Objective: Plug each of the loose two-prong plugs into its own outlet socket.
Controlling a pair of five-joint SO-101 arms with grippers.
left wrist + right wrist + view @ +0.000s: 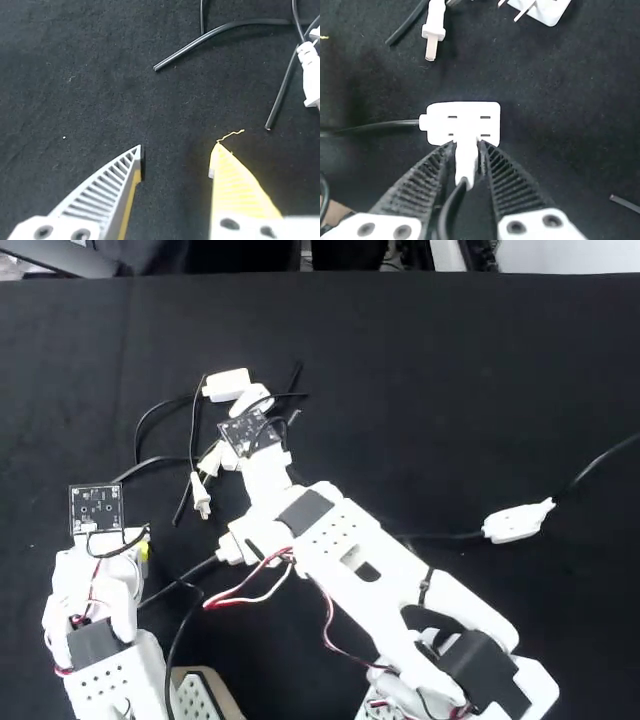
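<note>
Over the black worktop (480, 370) from above, my right arm (340, 540) stretches left of centre, with a loose plug (201, 502) lying just beside it. Through the right wrist camera, the right jaws pinch a white plug (466, 159) whose front touches the outlet block (461, 120). Through the left wrist camera, the left jaws stand spread above bare cloth, near a black cable (220, 31)

In right hand (466, 146): plug (465, 167), touching outlet block (462, 120); loose plug (434, 30) beyond block.

Black cloth (500, 360) w/ tan board (222, 687) at near edge.
</note>
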